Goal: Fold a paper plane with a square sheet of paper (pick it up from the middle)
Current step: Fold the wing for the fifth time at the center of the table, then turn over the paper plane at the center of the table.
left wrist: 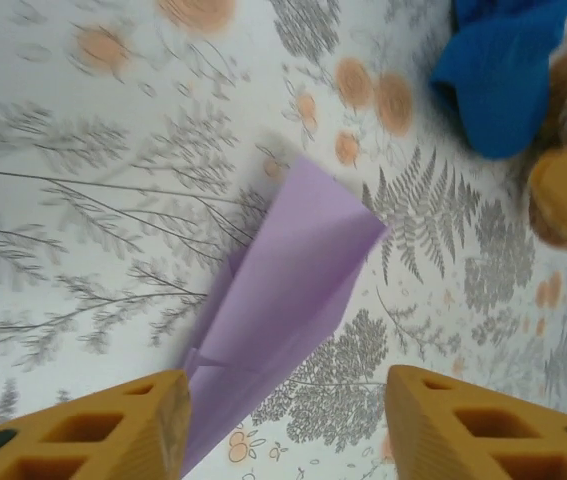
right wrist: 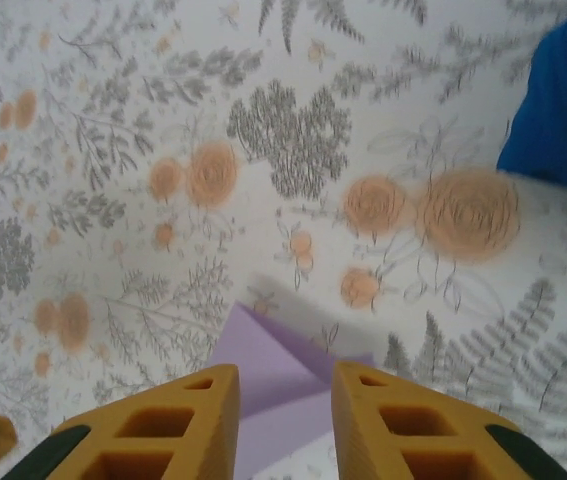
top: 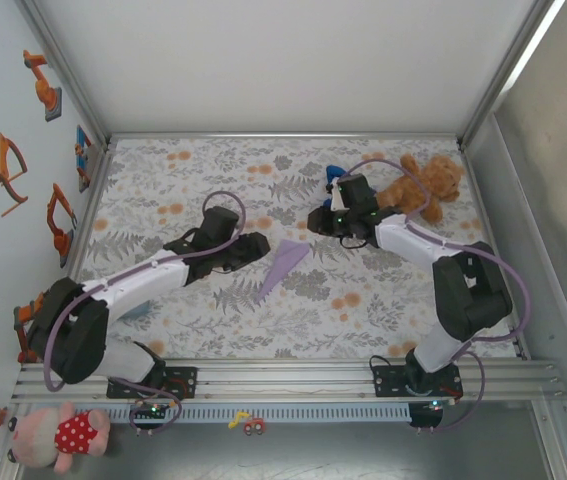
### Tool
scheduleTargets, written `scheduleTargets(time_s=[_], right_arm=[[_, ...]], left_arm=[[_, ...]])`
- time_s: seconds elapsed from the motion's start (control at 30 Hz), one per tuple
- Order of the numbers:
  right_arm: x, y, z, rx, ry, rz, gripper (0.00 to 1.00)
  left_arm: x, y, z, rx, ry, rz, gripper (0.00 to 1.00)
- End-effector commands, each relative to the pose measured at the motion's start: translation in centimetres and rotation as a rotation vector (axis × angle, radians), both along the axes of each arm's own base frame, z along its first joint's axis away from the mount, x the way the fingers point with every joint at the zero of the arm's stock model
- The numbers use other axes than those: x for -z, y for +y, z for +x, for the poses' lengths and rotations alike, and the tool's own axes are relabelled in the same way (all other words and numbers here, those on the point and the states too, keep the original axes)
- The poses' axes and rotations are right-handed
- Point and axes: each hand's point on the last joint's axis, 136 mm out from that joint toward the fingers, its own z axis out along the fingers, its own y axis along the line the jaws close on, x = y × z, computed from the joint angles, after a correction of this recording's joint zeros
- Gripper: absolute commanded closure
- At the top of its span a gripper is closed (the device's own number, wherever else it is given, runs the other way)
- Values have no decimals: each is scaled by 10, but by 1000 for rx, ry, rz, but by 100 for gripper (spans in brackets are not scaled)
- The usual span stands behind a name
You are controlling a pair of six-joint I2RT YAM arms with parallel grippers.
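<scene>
Two arms reach over the flowery surface. Left jaws are spread wide, right jaws spread a little, both empty. The paper plane lies flat between them.

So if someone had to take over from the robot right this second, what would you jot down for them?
Left gripper: open, empty, above the paper plane.
Right gripper: open, empty, at the plane's far end.
The plane lies on the table between them.
Done: folded into a pointed dart.
To do: probably little, perhaps a final crease press; I can't judge more.
</scene>
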Motion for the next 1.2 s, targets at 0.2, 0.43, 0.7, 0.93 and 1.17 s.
scheduleTargets(time_s=[0.2, 0.43, 0.7, 0.93, 1.17], right_arm=[[15, 17, -58, 101, 192, -268, 41], [22, 50, -68, 193, 221, -292, 36], [38, 61, -72, 283, 261, -326, 36], [51, 71, -74, 261, 316, -365, 39], [49, 54, -90, 372, 364, -347, 52]], left_arm=[[25, 85, -17, -109, -12, 261, 12], [26, 114, -30, -143, -65, 303, 4], [31, 124, -39, -159, -75, 302, 4], [35, 122, -39, -146, -57, 303, 4], [37, 118, -38, -136, -48, 294, 4]])
